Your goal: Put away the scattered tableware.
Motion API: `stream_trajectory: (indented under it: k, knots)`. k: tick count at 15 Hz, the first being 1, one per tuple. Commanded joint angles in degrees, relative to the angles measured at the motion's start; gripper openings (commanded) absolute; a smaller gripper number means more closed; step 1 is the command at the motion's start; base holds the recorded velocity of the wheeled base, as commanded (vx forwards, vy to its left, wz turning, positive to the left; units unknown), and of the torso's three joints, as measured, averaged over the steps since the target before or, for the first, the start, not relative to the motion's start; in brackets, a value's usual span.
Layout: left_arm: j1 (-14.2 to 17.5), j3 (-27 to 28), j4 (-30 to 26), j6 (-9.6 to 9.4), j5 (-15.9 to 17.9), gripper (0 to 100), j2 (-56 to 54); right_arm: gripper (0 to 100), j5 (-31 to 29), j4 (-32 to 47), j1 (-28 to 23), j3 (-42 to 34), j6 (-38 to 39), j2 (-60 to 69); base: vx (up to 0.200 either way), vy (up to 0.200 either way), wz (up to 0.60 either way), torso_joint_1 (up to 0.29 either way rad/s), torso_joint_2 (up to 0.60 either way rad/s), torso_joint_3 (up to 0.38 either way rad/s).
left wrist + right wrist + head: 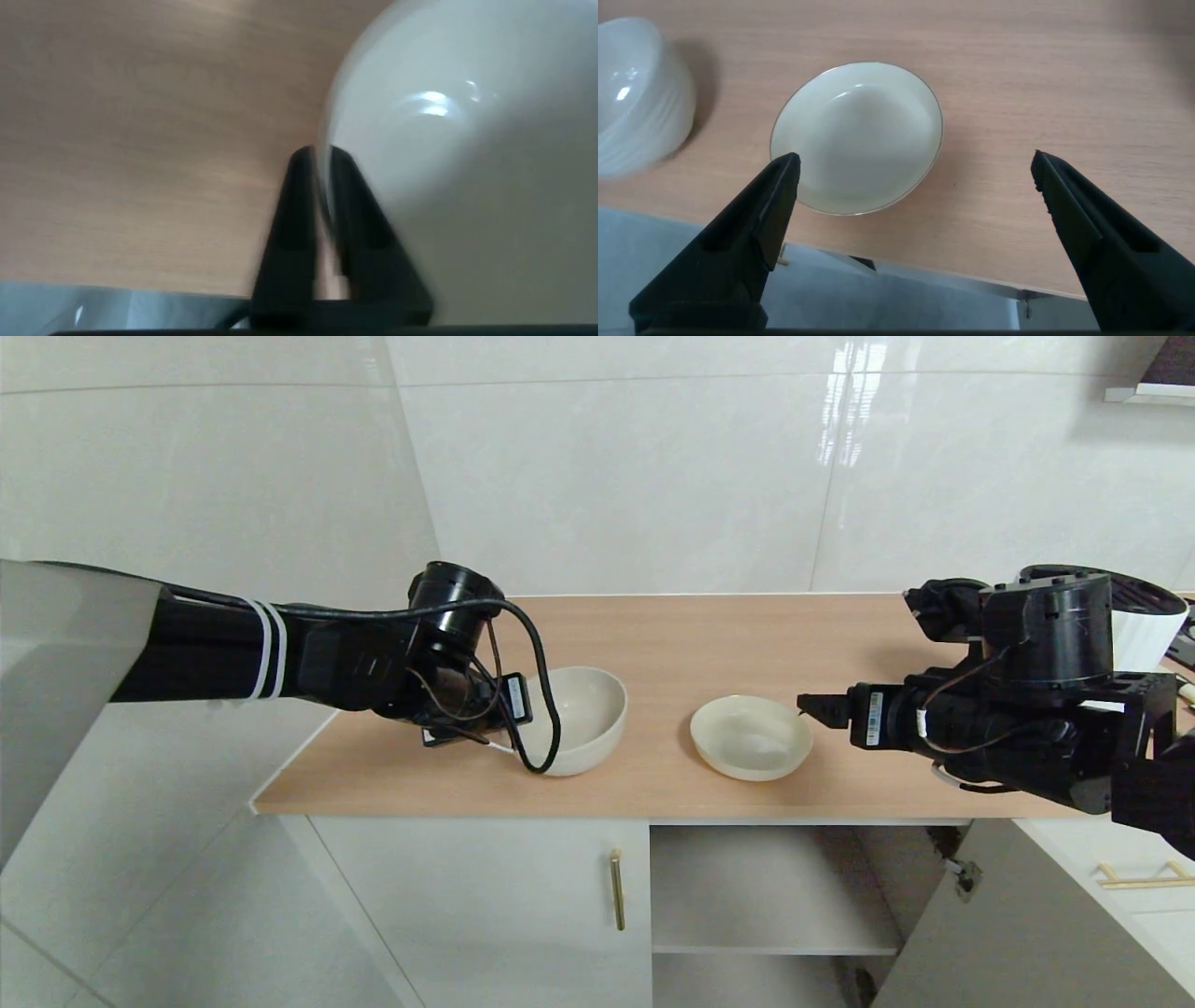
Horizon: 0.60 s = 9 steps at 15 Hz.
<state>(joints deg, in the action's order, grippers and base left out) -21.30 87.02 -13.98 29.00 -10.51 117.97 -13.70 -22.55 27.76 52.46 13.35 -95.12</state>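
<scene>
A deep white bowl [586,717] is seen left of centre in the head view, on the front part of a wooden table [672,639], its rim pinched by the left end effector [512,721]. In the left wrist view the two black fingers [301,201] of that end effector [323,191] are shown pressed on either side of the bowl [467,140] wall, one inside and one outside. The bowl appears slightly tipped; whether its base is touching the wood cannot be told.

A shallow cream dish [752,737] is placed flat just right of centre, near the table's front edge and apart from the bowl. The right end effector [814,706] is held just beside the dish at the right of the frame, its jaws spread wide and nothing gripped between them. From the right wrist view [913,166], the dish [856,135] and the bowl [635,93] are shown beyond the spread fingers [752,224].

Below the table, a white cupboard door with a brass handle [616,889] is seen beside an open compartment with a shelf [775,947].
</scene>
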Motion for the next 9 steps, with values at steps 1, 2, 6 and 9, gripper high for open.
stream_trajectory:
  k: [1, 2, 6, 9]
  knots:
    - [0.0, 0.0, -0.3, 0.00, 0.0, 0, 0.1, 100, 0.0, 0.0, 0.0, 0.0, 0.0, 0.1, 0.000, 0.000, 0.00, 0.000, 0.00, 0.000]
    - [0.0, 0.0, -0.3, 0.09, 0.0, 0, -0.4, 100, 0.0, 0.0, 0.0, 0.1, 0.0, 0.1, 0.000, 0.000, 0.00, 0.000, 0.00, 0.000]
    - [-0.1, -2.0, -0.3, 1.23, 0.0, 0, -8.2, 100, -1.2, 4.7, 0.0, 3.0, -0.1, -4.0, 0.000, 0.000, 0.00, 0.000, 0.00, 0.000]
    - [-0.1, -4.6, -0.3, 1.67, 0.0, 0, -15.8, 100, -5.9, 12.7, 0.0, 8.6, 2.9, -8.9, 0.000, 0.000, 0.00, 0.000, 0.00, 0.000]
